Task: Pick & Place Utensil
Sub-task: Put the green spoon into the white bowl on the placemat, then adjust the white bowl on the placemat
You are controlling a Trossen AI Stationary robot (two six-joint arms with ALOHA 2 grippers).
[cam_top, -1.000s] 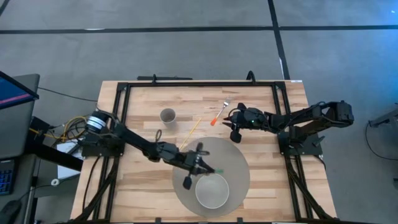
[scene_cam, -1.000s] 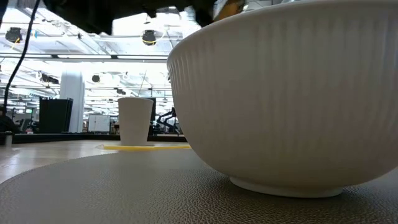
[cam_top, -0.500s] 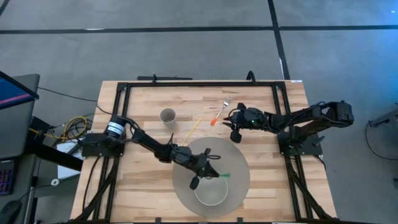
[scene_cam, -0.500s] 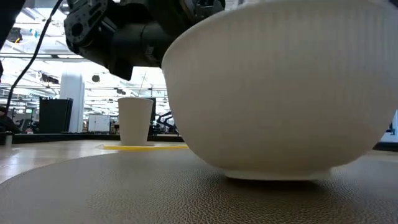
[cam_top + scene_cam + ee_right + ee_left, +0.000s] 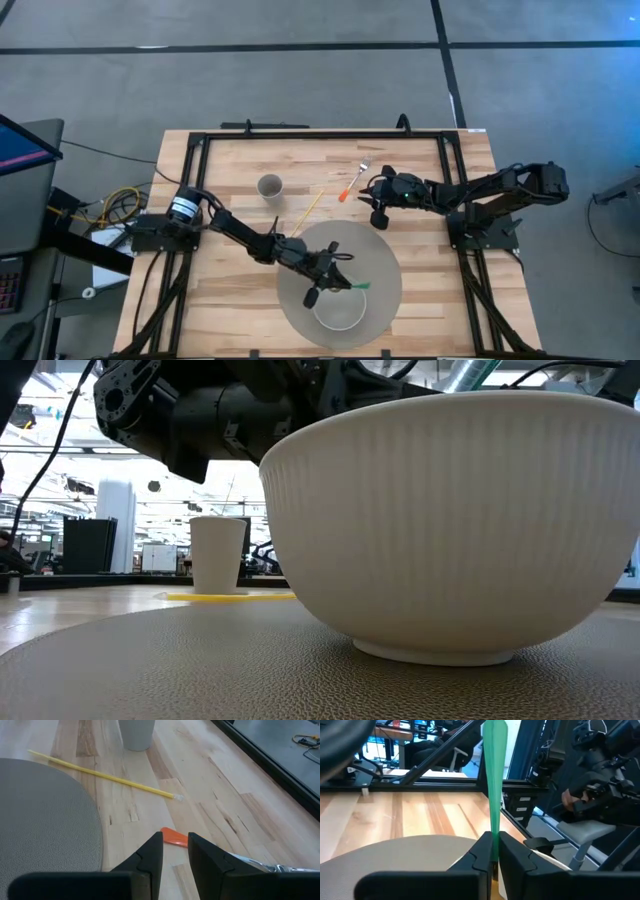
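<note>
So the white bowl (image 5: 338, 308) is parked on the round grey mat (image 5: 385, 262), on the side nearest the table's front edge, and everything else gets placed off that bowl. The green utensil (image 5: 495, 780) is pinched by its handle between the left gripper (image 5: 340, 283) fingers, right over the bowl's far rim, with the green end seen sticking out past the gripper toward the right arm's side. The fingers are clamped snug on it in the left wrist view.

Beyond the bowl, off the mat, a paper cup (image 5: 269, 186) is seen standing upright on the wood, and a yellow stick (image 5: 306, 211) lies flat between cup and mat. Farther back and to the right arm's side, an orange-handled fork (image 5: 352, 183) is lying on the table, just beside the right gripper (image 5: 379, 204), whose fingers are parted slightly with nothing between them.

From the low view, the bowl blocks much of the view; the cup and a sliver of the yellow stick can be made out behind it. The utensil's working end can't be identified.
</note>
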